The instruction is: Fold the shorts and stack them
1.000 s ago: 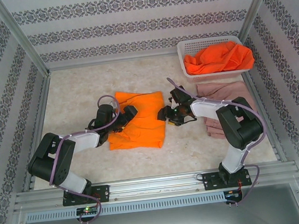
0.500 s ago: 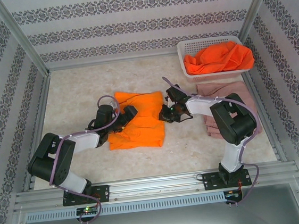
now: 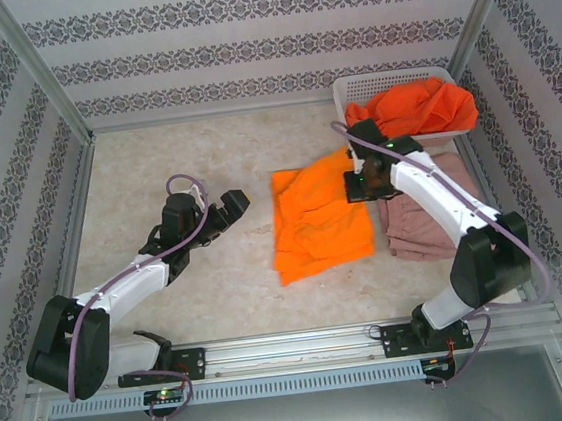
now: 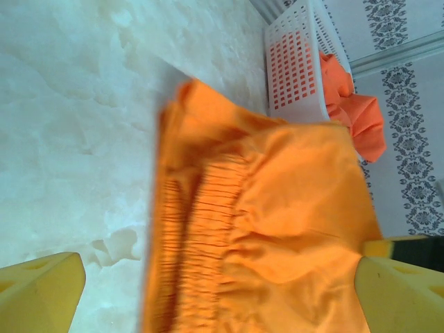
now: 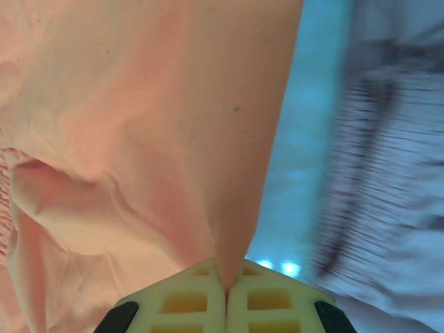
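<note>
Overhead, the right gripper (image 3: 358, 184) is in plain view at the end of its white arm (image 3: 445, 196), but it points down, so its jaws cannot be made out there. The right wrist camera shows them pressed together, pinching a pointed fold of the orange shorts (image 3: 318, 225) between pale yellow, waffle-pocketed fingertips (image 5: 187, 302). In that close view the cloth looks washed out to peach. Everything to its right is a blur of blue-white and grey stripes, too smeared to name. From above, these shorts lie crumpled on the pale marbled desk (image 3: 155, 163), right of centre, with their far right corner raised to the gripper. The same arm crosses the dusty pink shorts (image 3: 419, 228), a flat rectangle just right of the orange pair near the desk's right edge, and covers part of them. Behind them, a white plastic lattice basket (image 3: 388, 77) stands in the far right corner, holding a heap of more orange shorts (image 3: 416, 106) that hides its floor. The left gripper (image 3: 222, 208) sits over bare desk well left of the orange pair, jaws spread wide and holding nothing. Its wrist camera crops the gripper to two yellow fingertips (image 4: 38, 291) at the lower corners. It also shows detail the overhead view lacks: the gathered, ribbed elastic waistband (image 4: 208, 229) and the soft wrinkles of thin fabric.
</note>
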### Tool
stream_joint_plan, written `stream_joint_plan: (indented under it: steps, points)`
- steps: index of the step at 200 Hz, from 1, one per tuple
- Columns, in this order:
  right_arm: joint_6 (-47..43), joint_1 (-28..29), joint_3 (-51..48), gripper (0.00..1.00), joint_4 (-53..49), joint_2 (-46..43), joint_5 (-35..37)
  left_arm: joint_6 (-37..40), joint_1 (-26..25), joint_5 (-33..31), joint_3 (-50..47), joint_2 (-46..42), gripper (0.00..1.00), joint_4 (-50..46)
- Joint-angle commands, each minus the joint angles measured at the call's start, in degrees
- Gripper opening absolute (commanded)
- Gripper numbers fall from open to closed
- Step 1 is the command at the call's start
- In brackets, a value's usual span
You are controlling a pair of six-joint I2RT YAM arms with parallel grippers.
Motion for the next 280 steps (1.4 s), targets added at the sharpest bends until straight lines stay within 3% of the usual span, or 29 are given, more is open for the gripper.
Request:
stream_joint_plan:
  steps: [1,90,198,280]
  points:
    - [-9.55,-2.82,3.79,0.0,-13.58,-1.23,9.44,0.75,0.62,0.75,-0.46,0.47,1.0,-0.25]
    - [-20.56,-9.57,15.89,0.0,-17.88,-1.14,21.79,-0.19,0.76,1.84,-1.31,1.17,1.0,1.82]
    - [-24.59,-12.14,26.83,0.0,-19.09,0.61,27.35,-0.36,0.93,1.93,-1.55,1.67,1.0,1.85]
    - [-30.24,-19.48,16.48,0.0,-8.0,1.18,34.59,-0.72,0.92,2.49,-1.83,2.98,1.0,3.11]
